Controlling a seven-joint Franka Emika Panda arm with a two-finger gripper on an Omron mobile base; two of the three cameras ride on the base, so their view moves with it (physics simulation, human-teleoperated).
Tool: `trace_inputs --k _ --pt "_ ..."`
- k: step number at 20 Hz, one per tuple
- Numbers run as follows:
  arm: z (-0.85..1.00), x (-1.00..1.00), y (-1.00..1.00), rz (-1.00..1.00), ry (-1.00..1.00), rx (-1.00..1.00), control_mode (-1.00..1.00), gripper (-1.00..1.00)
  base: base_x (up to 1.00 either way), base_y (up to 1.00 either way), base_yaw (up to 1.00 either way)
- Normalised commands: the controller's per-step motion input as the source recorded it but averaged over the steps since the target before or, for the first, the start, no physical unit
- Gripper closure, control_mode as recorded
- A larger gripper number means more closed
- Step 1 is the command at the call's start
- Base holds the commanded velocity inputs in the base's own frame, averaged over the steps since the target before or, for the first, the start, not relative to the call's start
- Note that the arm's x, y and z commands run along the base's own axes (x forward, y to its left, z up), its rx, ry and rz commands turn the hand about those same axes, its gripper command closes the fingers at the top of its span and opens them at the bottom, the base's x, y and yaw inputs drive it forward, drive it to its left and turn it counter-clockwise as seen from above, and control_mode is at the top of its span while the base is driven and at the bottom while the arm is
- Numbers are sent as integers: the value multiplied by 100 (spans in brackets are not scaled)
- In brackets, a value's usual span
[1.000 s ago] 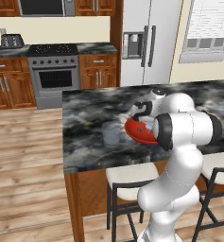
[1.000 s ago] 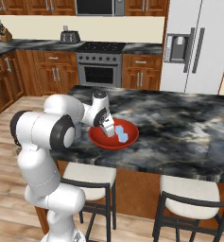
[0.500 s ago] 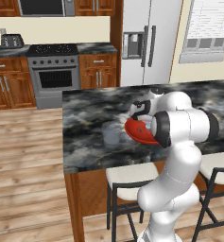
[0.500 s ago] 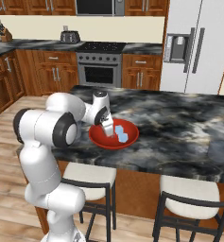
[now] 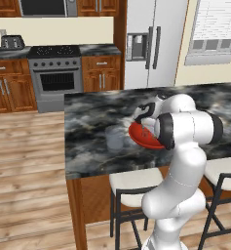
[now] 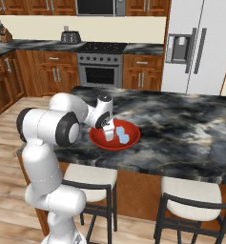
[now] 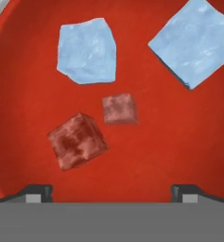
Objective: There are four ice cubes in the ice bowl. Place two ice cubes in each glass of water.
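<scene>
Four cubes lie in the bowl (image 7: 146, 156): two pale blue cubes (image 7: 87, 51), well apart from each other, toward the top of the hand view, and two reddish translucent cubes (image 7: 78, 141) close together near the bowl's middle. The bowl sits on the table (image 6: 181, 124), with one glass (image 5: 114, 137) just beside it on that surface. The gripper (image 7: 111, 191) hangs directly over the bowl, low above the cubes, jaws spread wide with nothing between them, fingertips (image 7: 38, 193) short of the reddish pair.
</scene>
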Motion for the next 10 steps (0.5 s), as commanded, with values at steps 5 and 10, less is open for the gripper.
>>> trace_inputs --k 5,10 --pt "-3 14 0 -1 7 6 -100 -100 0 0 0" --pt "-5 21 -1 0 6 1 -100 -100 0 0 0"
